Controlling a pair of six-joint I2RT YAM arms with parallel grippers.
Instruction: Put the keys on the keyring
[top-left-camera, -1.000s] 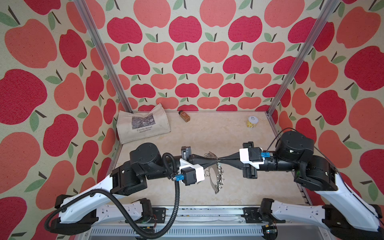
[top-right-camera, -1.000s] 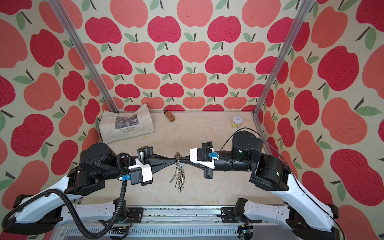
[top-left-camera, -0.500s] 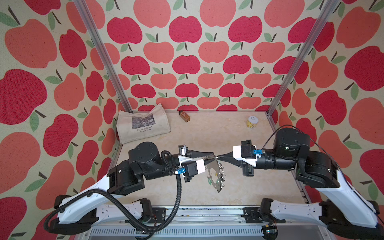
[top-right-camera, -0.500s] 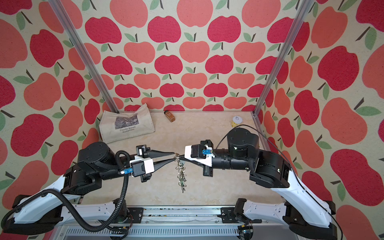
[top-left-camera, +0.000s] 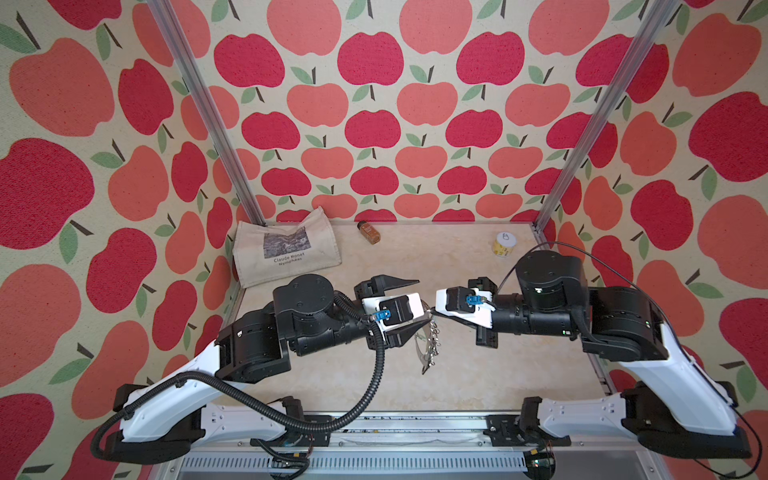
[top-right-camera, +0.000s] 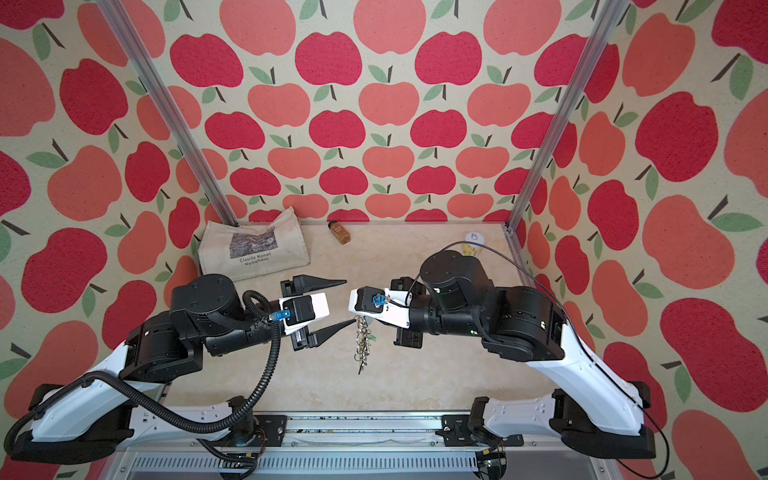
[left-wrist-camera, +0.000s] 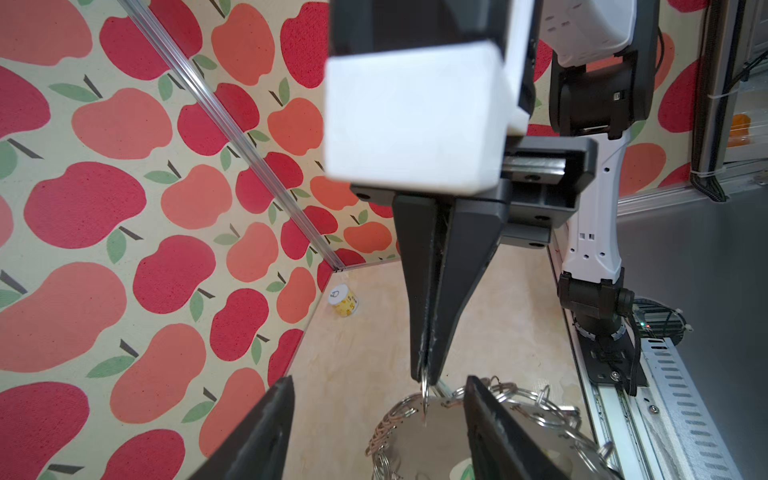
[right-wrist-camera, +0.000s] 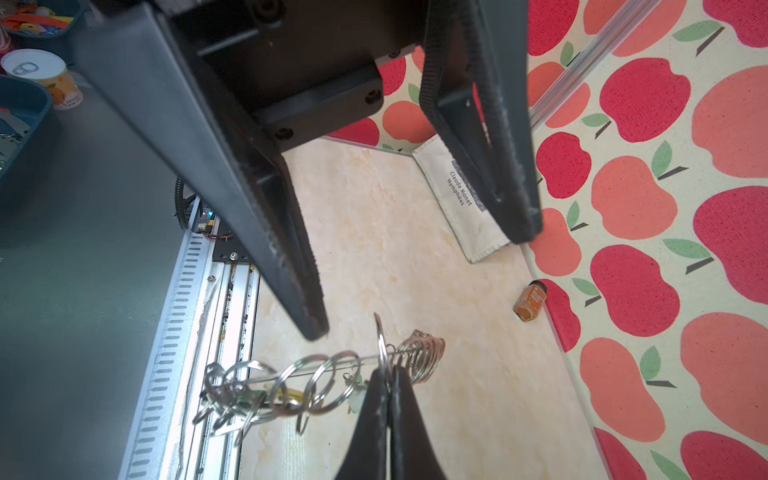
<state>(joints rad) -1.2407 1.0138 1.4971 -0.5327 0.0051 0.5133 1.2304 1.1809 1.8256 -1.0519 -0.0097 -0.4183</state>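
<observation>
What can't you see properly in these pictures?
- Right wrist view: the keyring plate shows only as a thin edge among the silver split rings; whether any keys hang on a ring is unclear.
- Left wrist view: the keyring is cut by the bottom edge and partly behind the open left claw.
- Both top views: the keyring hangs edge-on, rings too small to count.

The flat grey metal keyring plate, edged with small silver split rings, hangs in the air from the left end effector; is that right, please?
Not quite: the flat grey metal keyring plate hangs in the air from the right end effector, as the right wrist view shows; the left end effector stands open beside it.
</observation>
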